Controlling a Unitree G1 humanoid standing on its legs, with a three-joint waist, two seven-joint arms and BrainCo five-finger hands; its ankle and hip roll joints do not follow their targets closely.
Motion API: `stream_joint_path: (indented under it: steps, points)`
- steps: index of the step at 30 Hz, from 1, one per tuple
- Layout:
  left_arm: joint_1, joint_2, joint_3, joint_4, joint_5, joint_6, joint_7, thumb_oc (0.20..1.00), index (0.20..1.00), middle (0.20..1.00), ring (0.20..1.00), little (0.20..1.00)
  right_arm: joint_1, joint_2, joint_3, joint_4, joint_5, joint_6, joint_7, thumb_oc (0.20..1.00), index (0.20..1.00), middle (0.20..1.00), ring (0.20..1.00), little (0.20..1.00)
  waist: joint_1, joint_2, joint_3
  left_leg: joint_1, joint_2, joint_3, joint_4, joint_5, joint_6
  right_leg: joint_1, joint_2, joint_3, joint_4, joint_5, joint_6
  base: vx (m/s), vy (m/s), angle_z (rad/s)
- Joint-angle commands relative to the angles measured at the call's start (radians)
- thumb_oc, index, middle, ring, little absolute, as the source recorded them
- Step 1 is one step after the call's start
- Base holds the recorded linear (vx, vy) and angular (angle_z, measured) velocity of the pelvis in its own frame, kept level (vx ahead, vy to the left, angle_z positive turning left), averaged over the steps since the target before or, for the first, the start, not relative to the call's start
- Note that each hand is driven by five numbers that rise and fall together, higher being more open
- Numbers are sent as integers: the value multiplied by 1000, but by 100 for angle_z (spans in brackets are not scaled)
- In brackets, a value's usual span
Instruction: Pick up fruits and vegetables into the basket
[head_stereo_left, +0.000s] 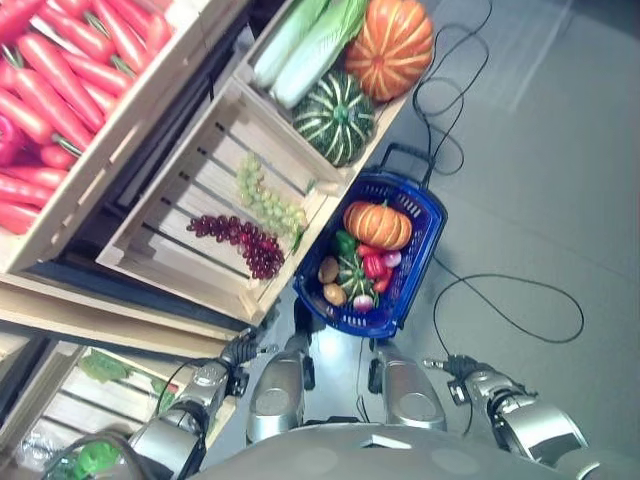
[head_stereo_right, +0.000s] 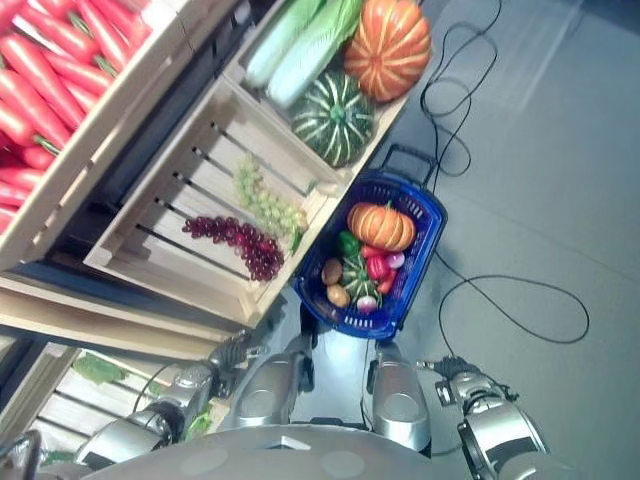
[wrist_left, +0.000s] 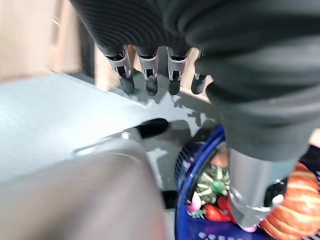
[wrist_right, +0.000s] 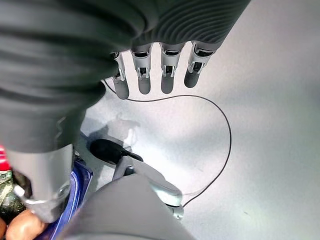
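- Two robot hands, left robot hand (wrist_left: 150, 75) and right robot hand (wrist_right: 155, 75), hang empty with fingers straight.
- Blue basket (head_stereo_left: 425, 215) on the floor holds an orange pumpkin (head_stereo_left: 377, 226), beside the crate of grapes (head_stereo_left: 240, 238).

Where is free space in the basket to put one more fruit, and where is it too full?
The blue basket is crowded: the orange pumpkin fills the end near its handle, with small vegetables packed below it. The grape crate has bare slats beside the purple grapes and green grapes.
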Motion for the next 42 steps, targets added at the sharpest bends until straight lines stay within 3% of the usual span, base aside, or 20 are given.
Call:
stream_joint_path:
  steps: [1, 4, 8, 14, 20, 22, 24, 29, 31, 35, 39, 42]
  points:
    - [-69, 19, -65, -58, -89, -95, -38, 1000, 1000, 1000, 1000, 1000, -21, -34, 45, -19, 62, 26, -23, 1000, 1000, 1000, 1000, 1000, 18, -37, 40, -31, 20, -24, 1, -36, -26, -58, -74, 16, 65, 18, 81, -111, -12, 8]
    - [-122, 31, -95, -174, -161, -137, -70, 1000, 1000, 1000, 1000, 1000, -56, -50, 46, -28, 96, 29, -31, 1000, 1000, 1000, 1000, 1000, 24, -32, 80, -51, 17, -24, 1, -28, -24, -106, -74, 17, 111, 10, 79, -119, -28, 5]
    - [-175, 70, -130, -377, -221, -195, -69, 1000, 1000, 1000, 1000, 1000, -104, -74, 35, -38, 128, 29, -48, 1000, 1000, 1000, 1000, 1000, 34, -25, 146, -141, -2, -34, 126, -56, -22, -182, -89, 6, 196, 1, 75, -132, -30, 3]
    - [-209, 135, -147, -522, -231, -217, -39, 1000, 1000, 1000, 1000, 1000, -124, -86, 34, -48, 140, 28, -49, 1000, 1000, 1000, 1000, 1000, 32, -22, 150, -237, -13, -35, 207, -73, -18, -268, -97, 7, 251, -3, 76, -67, -12, 0]
    - [-259, 216, -141, -678, -113, -257, 128, 1000, 1000, 1000, 1000, 1000, -134, -103, 25, -46, 158, 19, -50, 1000, 1000, 1000, 1000, 1000, 31, -19, 150, -351, -32, -35, 318, -98, -4, -378, -98, 13, 349, -24, 73, -68, -5, 5]
    - [-309, 289, -142, -742, 111, -272, 328, 1000, 1000, 1000, 1000, 1000, -142, -117, 29, -34, 165, 7, -39, 1000, 1000, 1000, 1000, 1000, 33, -21, 150, -411, -43, -39, 389, -118, 7, -431, -94, 18, 405, -41, 65, -95, -24, 10]
    - [-337, 323, -139, -758, 230, -259, 413, 1000, 1000, 1000, 1000, 1000, -147, -120, 33, -29, 170, -2, -38, 1000, 1000, 1000, 1000, 1000, 31, -23, 150, -439, -50, -47, 426, -130, 13, -458, -87, 30, 428, -46, 59, -74, -15, 5]
    - [-437, 425, -143, -729, 442, -155, 537, 1000, 1000, 1000, 1000, 1000, -162, -129, 40, -21, 181, -14, -27, 1000, 1000, 1000, 1000, 1000, 26, -33, 150, -491, -47, -50, 503, -159, 22, -503, -74, 44, 490, -69, 50, -48, -13, -1]
    - [-497, 478, -183, -681, 647, -83, 615, 1000, 1000, 1000, 1000, 1000, -170, -134, 45, -20, 177, -15, -20, 1000, 1000, 1000, 1000, 1000, 20, -36, 150, -502, -42, -51, 513, -160, 23, -514, -70, 49, 501, -72, 48, -49, 6, -1]
    - [-621, 573, -290, -554, 806, 2, 708, 1000, 1000, 1000, 1000, 1000, -191, -150, 72, -25, 168, -4, -11, 1000, 1000, 1000, 1000, 1000, -4, -34, 150, -511, -29, -40, 515, -152, 19, -530, -63, 57, 508, -71, 42, -36, 52, -4]
    - [-677, 591, -349, -447, 913, 22, 791, 1000, 1000, 1000, 1000, 1000, -196, -157, 88, -26, 170, -14, -11, 1000, 1000, 1000, 1000, 1000, -20, -33, 150, -522, -21, -30, 524, -151, 13, -543, -62, 56, 518, -77, 36, -23, 37, -5]
    - [-707, 588, -375, -394, 950, 19, 782, 1000, 1000, 1000, 1000, 1000, -193, -156, 91, -32, 165, -16, -17, 1000, 1000, 1000, 1000, 1000, -30, -34, 150, -525, -15, -24, 534, -158, 7, -546, -62, 54, 527, -86, 35, 0, 5, -2]
